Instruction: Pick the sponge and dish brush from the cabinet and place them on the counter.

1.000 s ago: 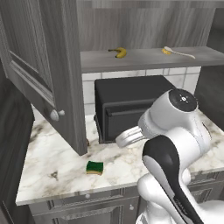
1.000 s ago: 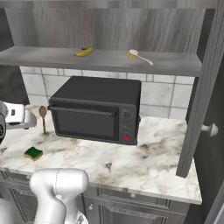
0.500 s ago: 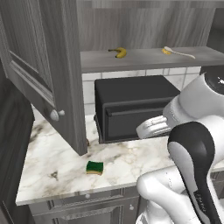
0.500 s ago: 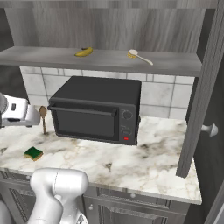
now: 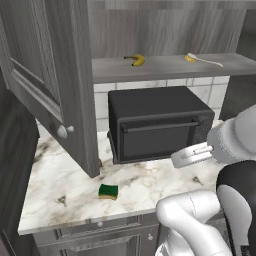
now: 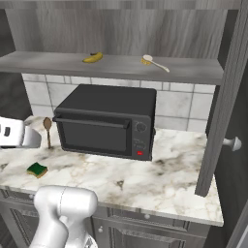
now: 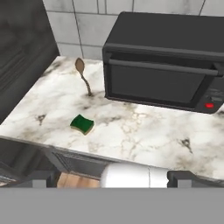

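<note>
- Dish brush (image 6: 154, 62) lies flat on the cabinet (image 6: 111, 65) shelf, yellow head left, white handle pointing right.
- Sponge (image 7: 82, 124) rests on the marble counter (image 7: 131, 131).
- My gripper (image 5: 190, 155) is spread wide, empty.

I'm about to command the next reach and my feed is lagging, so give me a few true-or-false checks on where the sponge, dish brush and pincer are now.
1. The sponge lies on the counter. True.
2. The dish brush is on the counter beside the microwave. False: it lies on the cabinet shelf, right of the banana.
3. The pincer is open and holds nothing. True.
4. The wooden spoon is inside the microwave. False: it is on the counter at the microwave's left.
5. The microwave door is open. False: it is shut.
</note>
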You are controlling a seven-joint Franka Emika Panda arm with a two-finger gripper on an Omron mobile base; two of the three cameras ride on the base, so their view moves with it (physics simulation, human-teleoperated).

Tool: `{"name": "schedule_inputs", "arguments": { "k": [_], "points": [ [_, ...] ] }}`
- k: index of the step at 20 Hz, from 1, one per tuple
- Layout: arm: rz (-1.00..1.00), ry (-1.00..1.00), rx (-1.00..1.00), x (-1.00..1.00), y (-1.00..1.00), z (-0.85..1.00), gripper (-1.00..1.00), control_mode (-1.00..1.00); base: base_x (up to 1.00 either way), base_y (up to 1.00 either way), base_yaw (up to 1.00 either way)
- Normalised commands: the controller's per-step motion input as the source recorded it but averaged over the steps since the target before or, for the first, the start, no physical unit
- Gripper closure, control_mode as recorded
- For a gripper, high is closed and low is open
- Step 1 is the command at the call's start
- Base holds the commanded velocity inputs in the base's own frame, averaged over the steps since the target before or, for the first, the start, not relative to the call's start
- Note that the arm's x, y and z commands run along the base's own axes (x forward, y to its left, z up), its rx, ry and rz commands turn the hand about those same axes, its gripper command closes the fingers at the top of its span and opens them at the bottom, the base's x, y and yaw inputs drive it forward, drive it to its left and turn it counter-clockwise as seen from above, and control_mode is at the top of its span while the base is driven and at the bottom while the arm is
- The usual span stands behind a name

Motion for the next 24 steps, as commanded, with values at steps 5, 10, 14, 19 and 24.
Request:
{"name": "schedule_inputs", "arguments": {
  "k": [5,10,14,19,24],
  "points": [
    [0.0,-0.1,-0.07,-0.39,-0.2,0.29,-1.0,-1.0,0.0,0.0,0.0],
    [-0.03,-0.01,0.0,-0.22,-0.42,0.5,-1.0,-1.0,0.0,0.0,0.0],
    [-0.04,-0.05,-0.03,-0.19,-0.38,0.3,-1.0,-1.0,0.0,0.0,0.0],
    [-0.04,-0.13,-0.07,-0.39,-0.19,0.03,-1.0,-1.0,0.0,0.0,0.0],
    [-0.07,-0.09,-0.03,-0.3,-0.05,0.16,-1.0,-1.0,0.0,0.0,0.0]
  ]
}}
